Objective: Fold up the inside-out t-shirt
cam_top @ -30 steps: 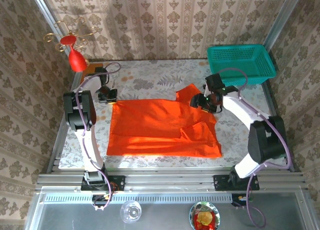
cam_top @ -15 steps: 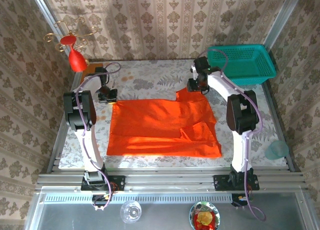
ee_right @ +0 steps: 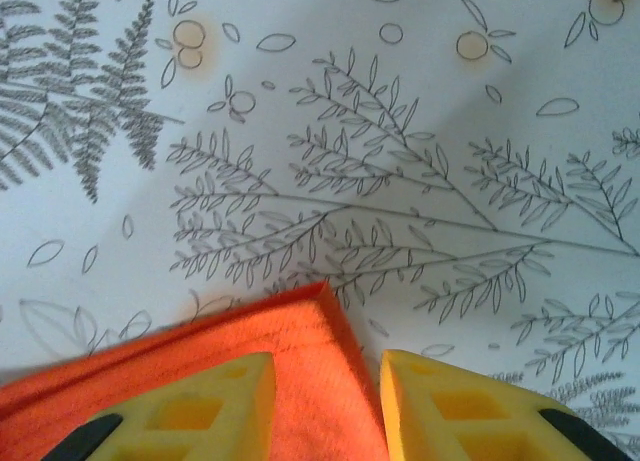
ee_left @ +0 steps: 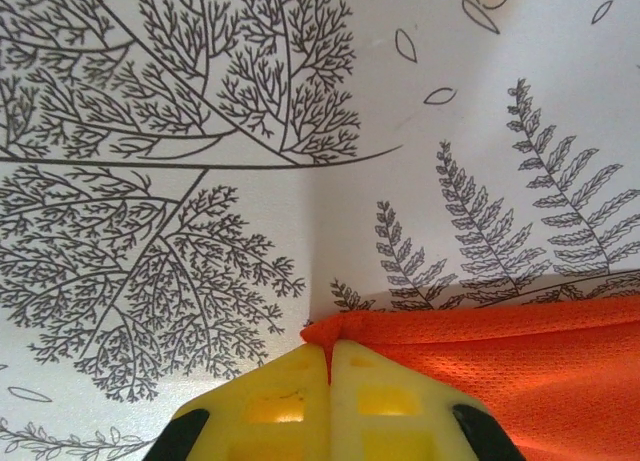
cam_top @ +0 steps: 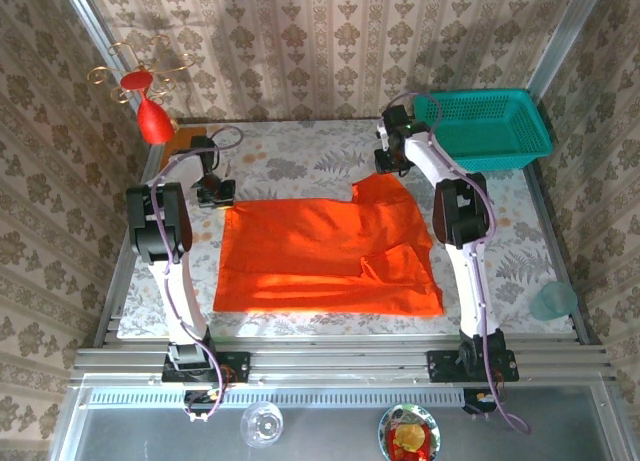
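Observation:
The inside-out t-shirt (cam_top: 320, 256) lies spread flat on the fern-print table, bright orange-red, with one sleeve pointing to the far right. My left gripper (cam_top: 215, 193) is at the shirt's far left corner; in the left wrist view its yellow jaws (ee_left: 329, 356) are shut, pinching the shirt's corner hem (ee_left: 345, 331). My right gripper (cam_top: 392, 163) hovers over the far sleeve tip. In the right wrist view the right gripper (ee_right: 327, 363) stands open, with the sleeve corner (ee_right: 290, 326) lying between its fingers and one finger (ee_right: 440, 401) over bare table.
A teal basket (cam_top: 483, 126) sits at the far right corner, close behind my right arm. A red ornament (cam_top: 152, 116) on a gold stand and an orange board (cam_top: 183, 138) are at the far left. A translucent cup (cam_top: 553, 301) stands at the right edge.
My right arm swung from beside the shirt's right side up to the far sleeve corner, and its jaws narrowed. The left gripper stayed pinched on the corner.

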`<control>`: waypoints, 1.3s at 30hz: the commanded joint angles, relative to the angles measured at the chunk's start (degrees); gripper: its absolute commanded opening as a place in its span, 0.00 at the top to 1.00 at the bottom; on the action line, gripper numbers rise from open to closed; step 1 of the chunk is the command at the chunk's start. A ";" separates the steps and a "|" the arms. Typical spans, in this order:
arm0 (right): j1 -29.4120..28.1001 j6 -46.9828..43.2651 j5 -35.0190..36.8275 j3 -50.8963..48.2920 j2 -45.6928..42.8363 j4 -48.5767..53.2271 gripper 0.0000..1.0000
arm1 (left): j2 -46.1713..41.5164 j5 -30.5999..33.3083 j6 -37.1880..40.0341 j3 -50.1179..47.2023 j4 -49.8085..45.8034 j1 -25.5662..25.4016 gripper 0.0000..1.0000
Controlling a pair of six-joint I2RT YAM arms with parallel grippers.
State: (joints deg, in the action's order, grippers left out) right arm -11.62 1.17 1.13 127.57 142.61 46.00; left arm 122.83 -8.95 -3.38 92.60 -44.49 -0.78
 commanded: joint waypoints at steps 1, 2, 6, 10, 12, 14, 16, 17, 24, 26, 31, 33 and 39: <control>0.11 -2.12 0.91 5.81 3.04 6.68 0.67 | -0.09 0.91 0.21 -1.50 -2.24 -0.71 1.00; 0.11 -2.34 0.69 7.18 3.83 7.69 0.67 | 0.02 0.84 0.27 -1.41 -2.27 -0.67 1.00; 0.13 -3.44 -0.03 12.77 7.14 11.78 0.69 | 0.05 1.26 0.51 -1.34 -2.44 -0.72 1.00; 0.14 -3.97 -0.82 17.39 9.73 14.80 0.71 | 0.30 1.56 0.64 -1.07 -2.37 -0.59 1.00; 0.18 -4.12 -0.96 18.92 10.57 15.79 0.71 | 0.56 1.55 0.57 -0.93 -2.42 -0.55 1.00; 0.11 -4.17 -1.04 19.61 10.93 16.16 0.71 | 0.74 1.48 0.64 -0.68 -2.44 -0.59 1.00; 0.14 -4.18 -1.13 19.64 10.92 16.23 0.71 | 0.92 1.48 0.57 -0.53 -2.44 -0.54 1.00; 0.15 -4.24 -1.20 19.63 10.96 16.23 0.72 | 0.97 1.48 0.69 -0.47 -2.51 -0.50 1.00; 0.19 -4.51 -2.02 20.07 11.18 16.32 0.75 | 1.19 0.97 0.75 -0.14 -2.22 -0.39 1.00; 0.20 -4.51 -2.29 20.47 11.37 16.57 0.74 | 1.19 0.69 0.72 -0.03 -2.25 -0.28 1.00; 0.24 -4.51 -2.71 22.69 12.61 18.16 0.74 | 1.10 0.86 0.72 -0.15 -1.98 -0.02 1.00; 0.29 -4.42 -2.78 22.89 12.74 18.34 0.73 | 1.23 0.85 0.71 0.03 -2.15 -0.02 1.00; 0.86 -3.90 -3.72 26.29 14.66 20.60 0.74 | 1.30 0.95 0.77 0.15 -2.44 0.09 1.00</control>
State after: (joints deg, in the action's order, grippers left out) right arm -11.29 -1.98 -0.97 151.06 155.68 63.26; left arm 122.83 -8.32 -3.36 92.66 -44.53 -1.02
